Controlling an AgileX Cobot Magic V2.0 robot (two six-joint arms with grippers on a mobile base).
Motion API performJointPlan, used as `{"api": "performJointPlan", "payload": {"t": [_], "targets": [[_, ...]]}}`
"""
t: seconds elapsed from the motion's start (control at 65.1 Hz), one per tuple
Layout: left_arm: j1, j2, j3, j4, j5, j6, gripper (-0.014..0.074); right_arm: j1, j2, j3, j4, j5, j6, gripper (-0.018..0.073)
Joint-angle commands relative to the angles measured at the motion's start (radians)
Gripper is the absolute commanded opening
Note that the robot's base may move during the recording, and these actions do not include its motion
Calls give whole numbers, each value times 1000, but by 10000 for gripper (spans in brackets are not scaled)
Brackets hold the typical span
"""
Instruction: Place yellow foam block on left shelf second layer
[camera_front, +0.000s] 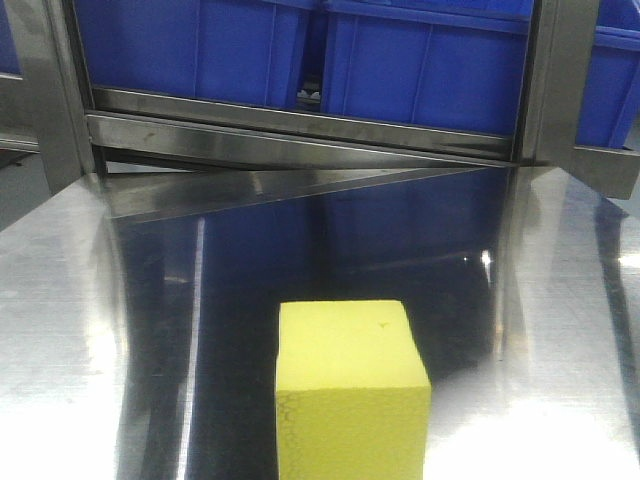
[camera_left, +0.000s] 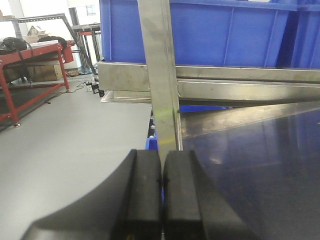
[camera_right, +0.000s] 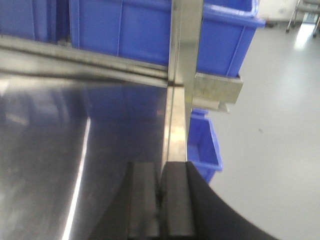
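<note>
The block (camera_front: 352, 385) is sitting flat on the steel deck (camera_front: 80, 330), low in the front view and a little right of centre. Its honeycomb side is facing us and its smooth top is showing. Nothing is touching it. It is standing well apart from the rail (camera_front: 300, 125) at the back and from the bins (camera_front: 430, 60) resting on the level above.

We are holding the left gripper (camera_left: 161, 160) fully closed, its pads pressing together with no gap and nothing between them. It is pointing at the left post (camera_left: 162, 75) at the deck's edge, with grey floor off to one side. We are holding the right gripper (camera_right: 161, 172) the same way, jaws pressed together on nothing and lined up with the right post (camera_right: 182, 75). Neither gripper is showing in the front view, so we are judging that both are hanging out at the sides, clear of the block.

We cannot tell from here whether this deck is the second layer of the left shelf. If it is not, we are judging that the next move calls for opening one gripper wide, coming in over the block and closing on two opposite flat sides. Foam gives under pressure, so a light squeeze should be enough. A hard one risks crushing the block or tipping it on the slick steel.
</note>
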Motion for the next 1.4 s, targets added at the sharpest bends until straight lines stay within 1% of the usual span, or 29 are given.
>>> {"api": "performJointPlan", "payload": {"t": [0.0,0.108,0.246,0.369,0.43,0.476,0.507,0.584,0.599,0.645,0.661,0.722,0.784,0.876,1.03,1.106,1.168,1.306,1.383], "targets": [[-3,-21,25,-6,-81,-5,136,15,77,-64,-9,-49,-66,64],[-3,-21,25,-6,-81,-5,136,52,156,-93,-7,-69,-70,64],[-3,-21,25,-6,-81,-5,136,120,241,-137,-1,-120,2,64],[-3,-21,25,-6,-81,-5,136,179,328,-184,-2,-86,76,66],[-3,-21,25,-6,-81,-5,136,205,369,-205,-2,-73,89,73],[-3,-21,25,-6,-81,-5,136,230,404,-221,-2,-61,92,97],[-3,-21,25,-6,-81,-5,136,249,429,-231,-2,-54,92,125],[-3,-21,25,-6,-81,-5,136,285,475,-260,-3,-40,95,261],[-3,-21,25,-6,-81,-5,136,296,489,-268,-3,-37,96,315],[-3,-21,25,-6,-81,-5,136,320,520,-284,-3,-25,106,437],[-3,-21,25,-6,-81,-5,136,326,529,-289,-5,-21,113,499],[-3,-21,25,-6,-81,-5,136,349,569,-318,-13,0,155,651],[-3,-21,25,-6,-81,-5,136,370,612,-346,-17,33,209,624],[-3,-21,25,-6,-81,-5,136,403,672,-408,-45,120,312,623],[-3,-21,25,-6,-81,-5,136,487,799,-537,-92,373,569,623],[-3,-21,25,-6,-81,-5,136,546,878,-601,-109,487,677,623],[-3,-21,25,-6,-81,-5,136,584,933,-653,-112,571,745,623],[-3,-21,25,-6,-81,-5,136,678,1069,-770,-112,681,834,623],[-3,-21,25,-6,-81,-5,136,729,1142,-836,-111,713,837,623]]}}
